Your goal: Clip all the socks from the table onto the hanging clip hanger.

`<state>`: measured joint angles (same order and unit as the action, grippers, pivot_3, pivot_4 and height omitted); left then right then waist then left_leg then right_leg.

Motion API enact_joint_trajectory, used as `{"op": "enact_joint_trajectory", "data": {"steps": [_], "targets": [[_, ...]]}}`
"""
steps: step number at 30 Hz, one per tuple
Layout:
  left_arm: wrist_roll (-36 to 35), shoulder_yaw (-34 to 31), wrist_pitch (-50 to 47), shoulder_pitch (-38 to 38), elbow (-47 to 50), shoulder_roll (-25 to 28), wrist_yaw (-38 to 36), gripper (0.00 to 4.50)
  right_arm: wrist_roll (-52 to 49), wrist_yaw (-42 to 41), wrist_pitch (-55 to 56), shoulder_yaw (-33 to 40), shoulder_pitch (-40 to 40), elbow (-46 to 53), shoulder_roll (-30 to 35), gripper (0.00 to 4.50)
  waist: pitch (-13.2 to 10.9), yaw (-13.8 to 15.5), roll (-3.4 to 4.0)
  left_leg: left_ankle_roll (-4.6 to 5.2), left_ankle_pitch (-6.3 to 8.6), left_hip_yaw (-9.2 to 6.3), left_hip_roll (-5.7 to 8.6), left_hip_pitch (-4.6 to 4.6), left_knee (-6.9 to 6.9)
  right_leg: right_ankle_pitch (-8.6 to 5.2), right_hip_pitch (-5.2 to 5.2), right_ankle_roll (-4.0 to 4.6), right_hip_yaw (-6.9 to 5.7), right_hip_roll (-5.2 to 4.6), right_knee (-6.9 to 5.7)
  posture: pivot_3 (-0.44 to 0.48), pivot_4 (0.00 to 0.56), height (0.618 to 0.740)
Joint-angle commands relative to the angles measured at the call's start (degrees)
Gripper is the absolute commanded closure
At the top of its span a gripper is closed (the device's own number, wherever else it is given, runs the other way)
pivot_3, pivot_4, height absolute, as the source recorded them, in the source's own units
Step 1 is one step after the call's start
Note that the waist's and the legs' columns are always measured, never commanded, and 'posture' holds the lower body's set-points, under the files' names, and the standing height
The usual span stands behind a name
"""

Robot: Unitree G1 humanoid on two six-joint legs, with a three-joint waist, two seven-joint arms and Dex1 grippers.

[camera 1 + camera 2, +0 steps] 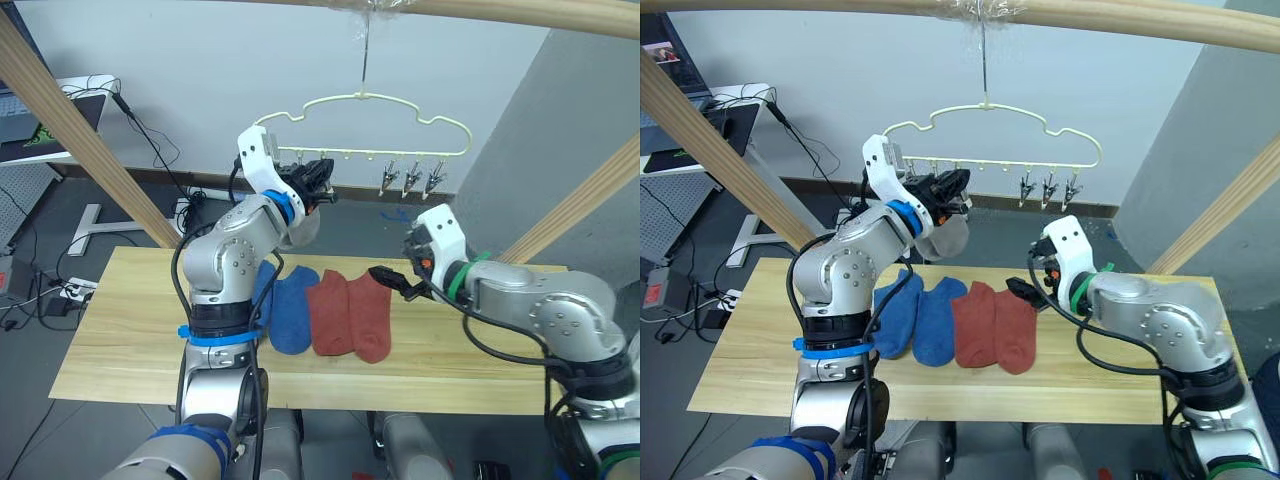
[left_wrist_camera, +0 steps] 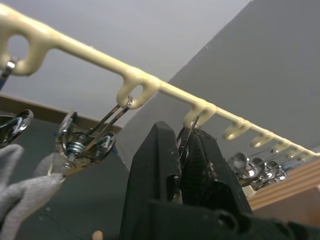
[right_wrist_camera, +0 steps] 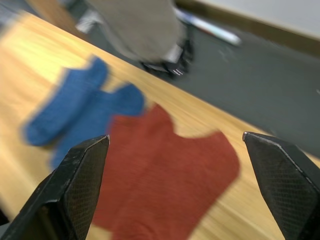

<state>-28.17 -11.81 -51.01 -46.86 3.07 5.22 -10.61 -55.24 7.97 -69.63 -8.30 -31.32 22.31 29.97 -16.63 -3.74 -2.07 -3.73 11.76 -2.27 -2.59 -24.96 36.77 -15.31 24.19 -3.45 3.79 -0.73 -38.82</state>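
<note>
Hanging from the wooden pole overhead, the clip hanger carries its row of metal clips above the counter's far edge. The left gripper is raised to that row, jaws clenched on one clip; a light grey sock hangs from the clip beside it. Two blue socks and two rust red socks lie flat side by side mid-counter, with bare wood to either side and along the near edge. The right gripper hovers low over the red pair, jaws spread wide and holding nothing. No readable writing shows
</note>
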Motion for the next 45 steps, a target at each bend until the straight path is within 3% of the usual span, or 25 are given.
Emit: {"op": "enact_joint_trajectory", "data": {"steps": [1, 11, 21, 29, 43, 45], "targets": [[-1.87, -0.22, -0.88, -2.0, 2.4, 0.53, 0.04, 4.39, 4.91, 0.8, -0.5, -0.62, -0.82, -0.75, -2.85, 0.02, -0.03, 0.0, 0.0, 0.0, 0.0, 0.0, 0.0, 0.0, -0.01, 0.0, 0.01, 0.0, 0.01, 0.0, 0.0, -0.098, 0.297, 0.74], [-3.7, -0.97, -3.35, -3.01, 2.01, 1.6, 0.37, 4.39, 17.27, 1.21, -2.04, -2.43, -0.04, -7.78, -12.55, 0.02, -0.08, -0.04, 0.04, 0.0, 0.0, 0.0, -0.01, 0.0, -0.09, 0.0, 0.05, 0.0, 0.0, 0.01, 0.01, -0.09, 0.298, 0.74], [-4.95, -1.21, -5.45, -4.17, 1.5, 1.96, 0.48, 4.39, 30.41, -3.02, 6.49, -5.52, -1.95, -21.54, -19.25, 0.02, -0.11, -0.02, 0.06, 0.0, 0.0, 0.01, -0.01, 0.0, -0.13, 0.0, 0.07, 0.0, 0.0, 0.01, 0.05, -0.064, 0.298, 0.74], [-5.87, -1.35, -7.33, -4.34, 2.32, 2.34, 1.02, 4.39, 37.45, -5.97, 12.0, -5.29, -2.81, -29.95, -22.91, 0.02, -0.12, 0.18, 0.07, -0.01, 0.0, 0.0, -0.01, 0.0, -0.32, 0.03, 0.1, 0.05, -0.03, 0.0, 0.11, -0.047, 0.301, 0.74], [-10.67, -4.63, -12.71, -5.13, 3.24, 2.33, 3.17, 4.39, 43.81, -8.94, 14.94, -3.33, -0.79, -33.11, -25.5, 0.02, -0.12, 0.43, 0.07, -0.02, -0.01, -0.02, -0.02, 0.05, -0.5, 0.04, 0.12, 0.06, -0.07, -0.01, 0.12, -0.028, 0.297, 0.74], [-11.29, -5.05, -13.78, -5.34, 3.16, 2.57, 3.34, 4.39, 44.52, -8.98, 15.09, -3.12, -0.58, -32.73, -25.54, 0.38, -0.12, 0.44, 0.07, -0.02, -0.01, -0.02, -0.01, 0.06, -0.5, 0.04, 0.12, 0.06, -0.08, -0.01, 0.11, -0.028, 0.295, 0.74]]}}
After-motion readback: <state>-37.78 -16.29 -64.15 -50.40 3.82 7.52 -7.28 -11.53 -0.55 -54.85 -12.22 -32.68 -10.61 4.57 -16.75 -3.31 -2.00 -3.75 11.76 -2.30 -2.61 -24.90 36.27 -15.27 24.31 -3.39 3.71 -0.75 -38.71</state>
